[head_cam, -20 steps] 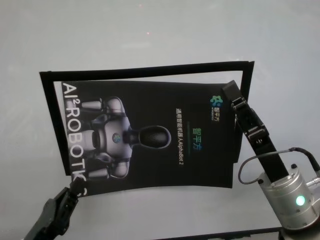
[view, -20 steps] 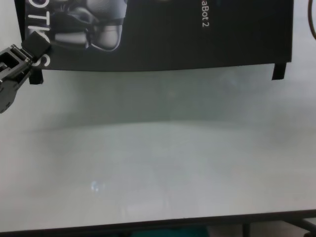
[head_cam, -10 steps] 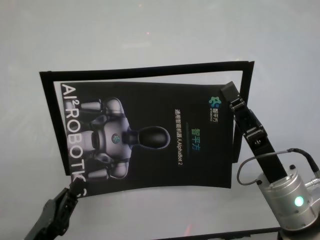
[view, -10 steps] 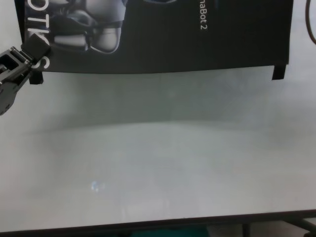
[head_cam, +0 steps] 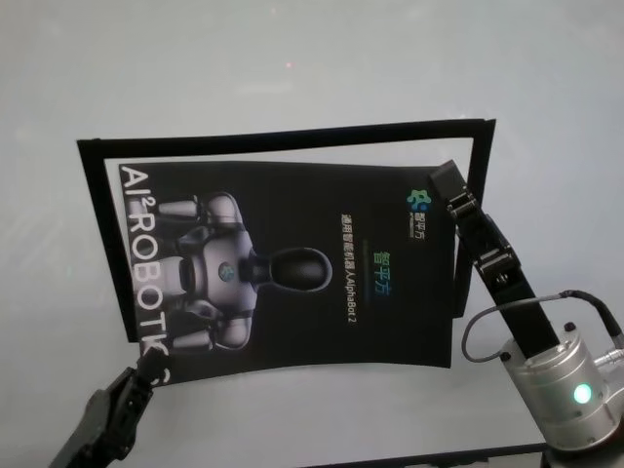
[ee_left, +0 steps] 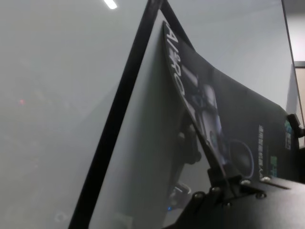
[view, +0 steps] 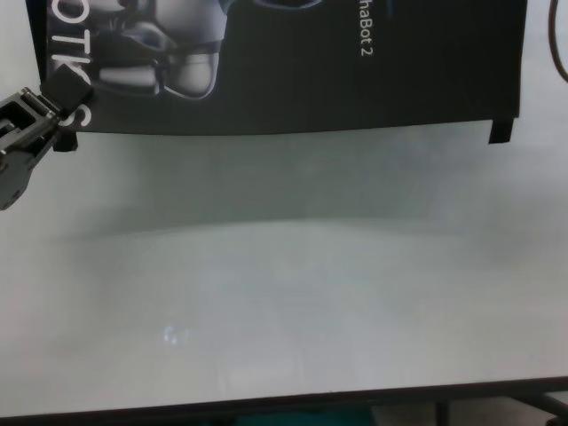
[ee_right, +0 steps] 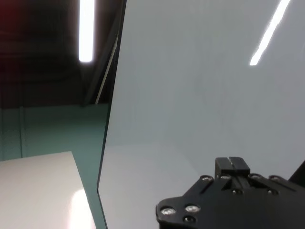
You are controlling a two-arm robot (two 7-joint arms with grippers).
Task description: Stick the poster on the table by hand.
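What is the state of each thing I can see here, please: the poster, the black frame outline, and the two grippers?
poster: lifted, bowed, not flat on the table.
black frame outline: lying flat on the table, partly covered by the poster.
left gripper: shut on the poster's near left corner.
right gripper: at the poster's far right corner.

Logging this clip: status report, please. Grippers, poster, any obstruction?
Left gripper on poster's near-left corner; right gripper on its far-right corner. Poster bowed, not flat on table. Black outline beyond it. No obstruction visible.
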